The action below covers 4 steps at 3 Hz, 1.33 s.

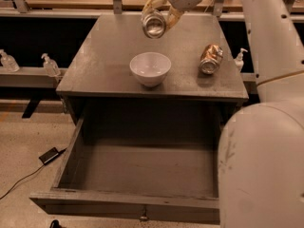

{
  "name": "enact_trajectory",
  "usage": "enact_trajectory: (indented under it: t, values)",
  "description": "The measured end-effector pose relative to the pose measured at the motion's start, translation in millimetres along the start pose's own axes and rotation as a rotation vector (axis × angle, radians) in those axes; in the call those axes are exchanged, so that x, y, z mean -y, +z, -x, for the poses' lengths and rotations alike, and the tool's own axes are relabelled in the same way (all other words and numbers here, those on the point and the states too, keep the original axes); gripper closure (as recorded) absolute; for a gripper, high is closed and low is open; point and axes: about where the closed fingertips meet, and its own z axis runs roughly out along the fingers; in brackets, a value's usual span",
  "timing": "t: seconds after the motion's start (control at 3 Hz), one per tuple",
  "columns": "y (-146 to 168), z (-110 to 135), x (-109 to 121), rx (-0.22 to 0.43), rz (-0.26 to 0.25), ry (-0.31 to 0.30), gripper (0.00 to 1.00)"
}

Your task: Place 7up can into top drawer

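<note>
My gripper (156,14) is at the top of the view, above the far part of the cabinet top, shut on the 7up can (154,24). The can is held on its side in the air, its shiny silver end facing the camera, above and behind the white bowl (150,68). The top drawer (95,175) is pulled wide open below the cabinet top; it is a deep dark grey box with nothing in it and a small metal knob (142,217) on its front panel. My white arm fills the right side of the view.
An orange-gold can (210,58) lies on its side on the grey cabinet top (95,56), to the right of the bowl. Small clear dispenser bottles (49,64) stand on a side shelf at left, and one (239,60) at right. A black adapter with cable (49,155) lies on the floor.
</note>
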Motion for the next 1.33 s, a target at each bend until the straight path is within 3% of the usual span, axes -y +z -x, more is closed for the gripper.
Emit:
enact_trajectory:
  t: [0.33, 0.67, 1.0, 1.33]
  values:
    - [0, 12, 5, 0.039, -0.026, -0.005, 1.00]
    - [12, 30, 26, 0.081, -0.017, -0.108, 1.00]
    - [0, 66, 61, 0.102, -0.094, -0.299, 1.00]
    - [-38, 108, 100, 0.031, -0.270, -0.432, 1.00]
